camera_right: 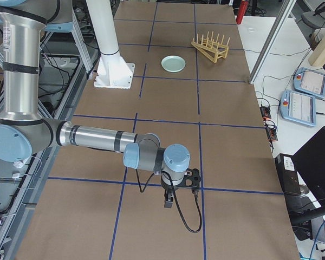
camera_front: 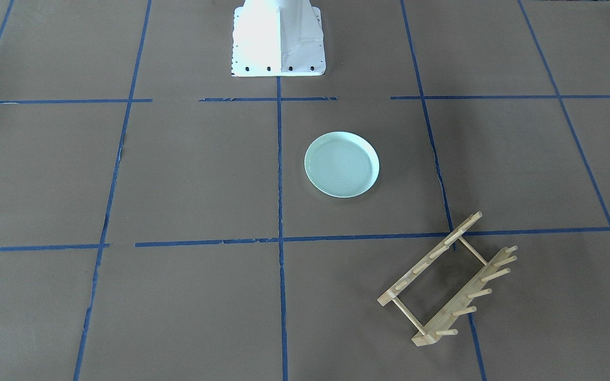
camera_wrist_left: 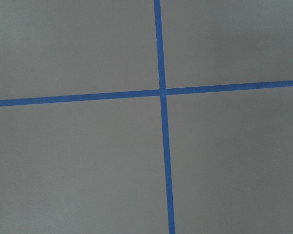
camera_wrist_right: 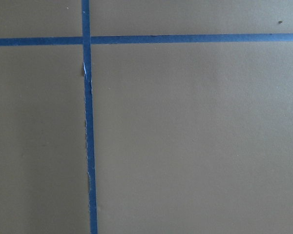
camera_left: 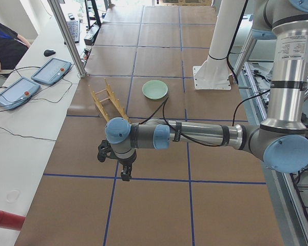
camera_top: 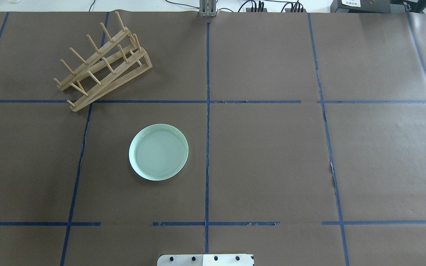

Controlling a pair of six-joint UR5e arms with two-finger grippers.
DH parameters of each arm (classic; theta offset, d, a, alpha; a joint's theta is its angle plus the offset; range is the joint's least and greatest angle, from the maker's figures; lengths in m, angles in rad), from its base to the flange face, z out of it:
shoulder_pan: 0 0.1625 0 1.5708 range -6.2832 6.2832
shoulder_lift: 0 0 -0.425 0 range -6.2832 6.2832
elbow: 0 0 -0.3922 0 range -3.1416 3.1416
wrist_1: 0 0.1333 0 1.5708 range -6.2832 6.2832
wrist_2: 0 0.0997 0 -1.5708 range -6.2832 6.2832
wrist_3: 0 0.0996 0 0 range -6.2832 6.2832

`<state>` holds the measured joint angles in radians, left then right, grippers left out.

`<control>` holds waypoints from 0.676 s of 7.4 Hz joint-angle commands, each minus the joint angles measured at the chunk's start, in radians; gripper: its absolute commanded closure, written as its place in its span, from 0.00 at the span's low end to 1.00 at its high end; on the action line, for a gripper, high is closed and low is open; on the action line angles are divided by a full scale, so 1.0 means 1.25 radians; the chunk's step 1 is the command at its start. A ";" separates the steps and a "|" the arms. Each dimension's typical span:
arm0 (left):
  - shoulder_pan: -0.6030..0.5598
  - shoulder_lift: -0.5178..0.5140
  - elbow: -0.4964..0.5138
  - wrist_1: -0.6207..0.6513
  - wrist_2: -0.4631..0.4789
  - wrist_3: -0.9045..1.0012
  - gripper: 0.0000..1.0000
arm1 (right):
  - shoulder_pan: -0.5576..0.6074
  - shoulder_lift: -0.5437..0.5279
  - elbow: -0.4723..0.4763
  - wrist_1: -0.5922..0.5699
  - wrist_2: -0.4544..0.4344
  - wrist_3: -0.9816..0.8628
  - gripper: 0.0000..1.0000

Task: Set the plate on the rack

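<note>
The pale mint-green plate (camera_top: 158,152) lies flat and right side up on the brown table, left of the centre line; it also shows in the front-facing view (camera_front: 341,164). The wooden rack (camera_top: 100,61) stands at the far left, angled to the tape grid, pegs up; it also shows in the front-facing view (camera_front: 449,283). Both grippers show only in the side views. The left gripper (camera_left: 124,174) hangs over the table's left end, far from the plate. The right gripper (camera_right: 169,200) hangs over the right end. I cannot tell whether either is open or shut.
The white robot base (camera_front: 277,39) stands at the table's near edge by the robot. Blue tape lines (camera_top: 207,111) grid the brown paper. Tablets (camera_left: 51,70) and a seated person are beside the table's far edge.
</note>
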<state>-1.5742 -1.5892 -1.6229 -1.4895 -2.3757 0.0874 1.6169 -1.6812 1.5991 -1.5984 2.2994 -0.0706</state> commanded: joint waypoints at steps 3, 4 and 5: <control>0.001 -0.023 -0.007 -0.002 0.003 -0.011 0.00 | 0.001 0.000 -0.001 0.000 0.000 0.000 0.00; 0.003 -0.067 -0.007 -0.001 0.005 -0.026 0.00 | 0.001 0.000 -0.001 0.000 0.000 0.000 0.00; 0.004 -0.110 -0.015 0.000 0.006 -0.110 0.00 | 0.000 0.000 -0.001 0.000 0.000 0.000 0.00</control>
<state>-1.5711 -1.6639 -1.6334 -1.4911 -2.3701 0.0391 1.6178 -1.6812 1.5985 -1.5984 2.2994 -0.0705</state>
